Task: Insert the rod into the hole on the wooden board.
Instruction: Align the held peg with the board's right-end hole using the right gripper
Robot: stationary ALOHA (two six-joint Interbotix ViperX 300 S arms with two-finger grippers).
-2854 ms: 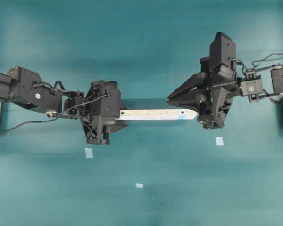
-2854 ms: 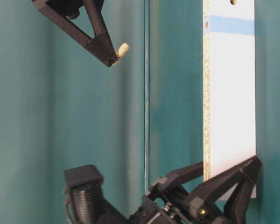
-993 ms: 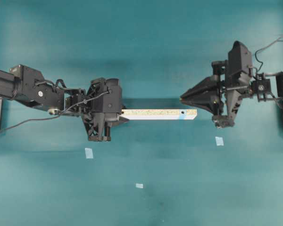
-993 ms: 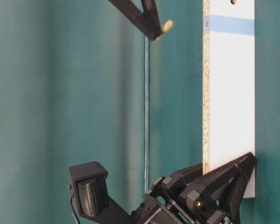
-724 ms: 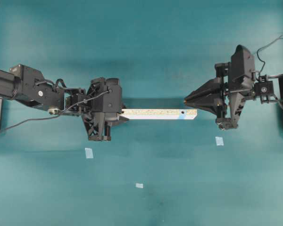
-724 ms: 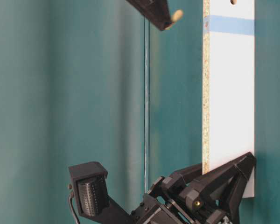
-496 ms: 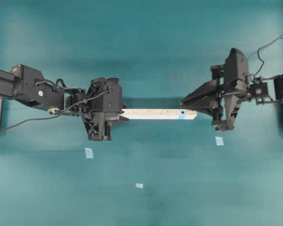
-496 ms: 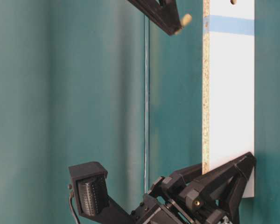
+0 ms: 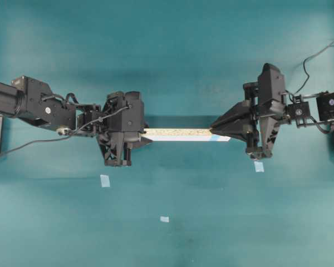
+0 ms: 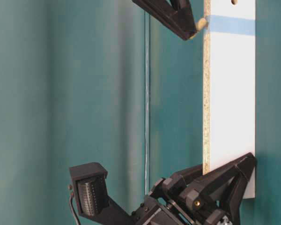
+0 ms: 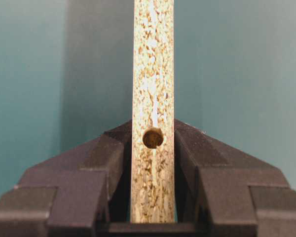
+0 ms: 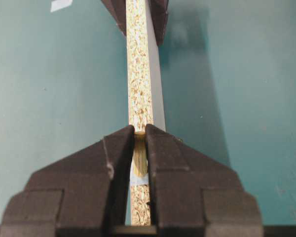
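Observation:
The wooden board [image 9: 178, 133] stands level on the table, speckled edge up. My left gripper [image 9: 139, 135] is shut on its unmarked end, whose hole [image 11: 153, 138] shows between the fingers [image 11: 108, 153]. My right gripper [image 9: 214, 129] is shut on the rod [image 12: 140, 154] over the blue mark [image 12: 139, 178]. In the table-level view the rod [image 10: 202, 22] touches the board's speckled edge [image 10: 206, 93] at the height of the blue mark [image 10: 232, 25]. The hole at that end is hidden by the rod and fingers.
Three pale-blue tape squares lie on the teal table: one below the left gripper [image 9: 104, 180], one below the right gripper [image 9: 259, 166], one nearer the front [image 9: 164, 219]. The arms' cables [image 9: 28, 146] trail at both sides.
The right gripper has lowered the rod to the board's marked end, so the rod tip now meets the speckled edge. The left gripper and board have stayed put.

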